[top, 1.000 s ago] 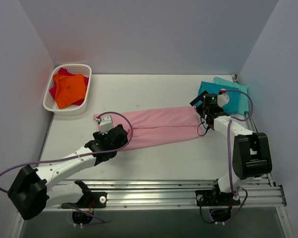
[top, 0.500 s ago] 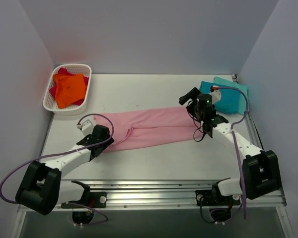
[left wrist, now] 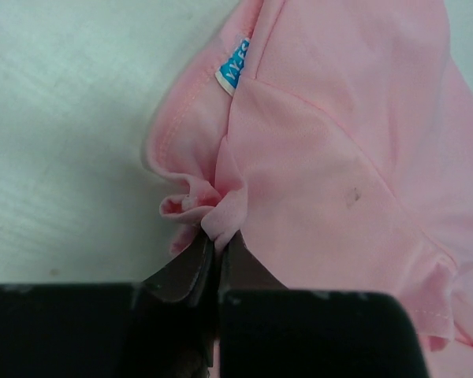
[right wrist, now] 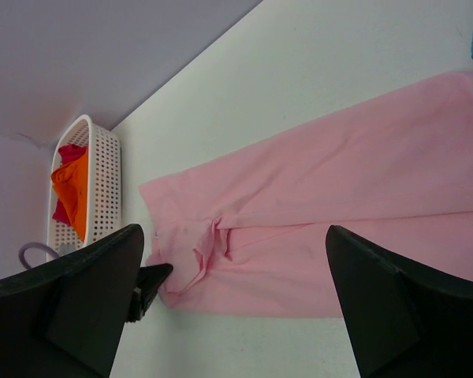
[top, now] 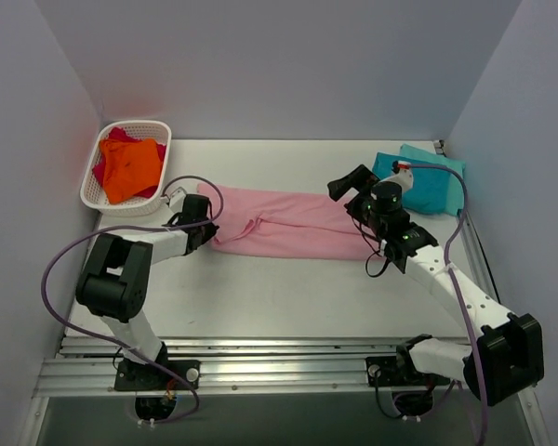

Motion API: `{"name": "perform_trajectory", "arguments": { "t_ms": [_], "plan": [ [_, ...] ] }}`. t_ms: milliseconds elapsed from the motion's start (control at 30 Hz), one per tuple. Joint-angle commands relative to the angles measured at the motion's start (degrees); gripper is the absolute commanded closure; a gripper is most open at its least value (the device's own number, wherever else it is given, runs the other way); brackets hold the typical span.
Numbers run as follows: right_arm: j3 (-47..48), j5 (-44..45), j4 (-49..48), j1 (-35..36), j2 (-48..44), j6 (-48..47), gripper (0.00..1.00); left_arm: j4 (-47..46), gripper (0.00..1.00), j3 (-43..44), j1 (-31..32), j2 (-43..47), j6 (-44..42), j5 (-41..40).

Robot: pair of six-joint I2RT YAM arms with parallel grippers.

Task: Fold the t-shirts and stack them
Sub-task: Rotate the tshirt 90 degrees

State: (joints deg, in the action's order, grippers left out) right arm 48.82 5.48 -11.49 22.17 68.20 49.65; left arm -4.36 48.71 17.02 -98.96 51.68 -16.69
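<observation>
In the last second the right hand [right wrist: 235,229] has lifted off the pink t-shirt [top: 288,228]. Its fingers still stand wide apart with nothing between them, the cloth lying flat below, where a second ago it was down at the shirt's 3 o'clock end. The left hand [left wrist: 218,246] has swung from the near side up toward 10 o'clock, its arm doubled back on itself. It is clamped on a small pinch of pink fabric at the collar end — the label shows just beyond the bunched cloth.

The shirt has gone with it: the long folded strip now lies farther back on the worktop [top: 260,297], running from about 9 o'clock toward 3 o'clock across the middle, its left end a little puckered where it is held.

By my reading the lengthwise fold is done and the strip has been set straight. What remains is the crosswise fold and the carry to the teal pile [top: 428,190] at 2 o'clock, which the pink shirt comes near at its right end but does not touch. The basket [top: 91,190] of orange and red clothes sits at 10 o'clock — beyond the left hand.
</observation>
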Motion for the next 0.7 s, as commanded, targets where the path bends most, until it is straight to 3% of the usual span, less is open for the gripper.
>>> {"name": "perform_trajectory", "arguments": {
  "t_ms": [0,100,200,233,400,433,467,500,567,667],
  "plan": [
    [-0.2,-0.2,-0.1,0.2,-1.7,-1.0,0.04,3.0,0.98,10.6,-2.0,-4.8,-3.0,3.2],
    [-0.3,-0.6,-0.6,0.2,-1.4,-1.4,0.04,4.3,0.98,19.6,-4.4,-12.7,-4.8,6.0],
    [-0.5,-0.7,-1.3,0.0,-0.8,-1.5,0.04,7.8,0.98,35.4,-5.6,-23.6,-8.1,10.4],
    [-0.5,-0.7,-1.4,0.0,-0.5,-1.6,0.04,9.3,0.98,45.7,-5.6,-30.0,-8.9,11.7],
    [-0.7,-0.4,-1.7,-0.4,0.6,-1.9,0.04,13.8,0.95,76.7,-5.3,-47.9,-16.4,21.9],
    [-1.0,-0.2,-2.1,-0.4,0.6,-2.0,0.04,14.3,0.86,82.0,-5.2,-53.0,-17.2,24.6],
    [-1.3,0.1,-2.5,-0.3,0.5,-2.2,0.04,15.1,0.28,91.6,-5.3,-55.1,-17.7,30.1],
    [-1.4,0.3,-2.7,-0.3,0.6,-2.4,0.04,17.0,0.04,96.0,-5.4,-56.9,-17.2,31.2],
    [-1.6,1.1,-2.8,-0.2,0.8,-2.6,0.04,19.9,0.06,101.1,-5.2,-57.3,-18.0,32.3],
    [-1.9,2.3,-2.7,-0.2,1.0,-3.1,0.04,13.5,0.06,90.7,-4.4,-44.4,-22.5,28.0]
  ]
}}
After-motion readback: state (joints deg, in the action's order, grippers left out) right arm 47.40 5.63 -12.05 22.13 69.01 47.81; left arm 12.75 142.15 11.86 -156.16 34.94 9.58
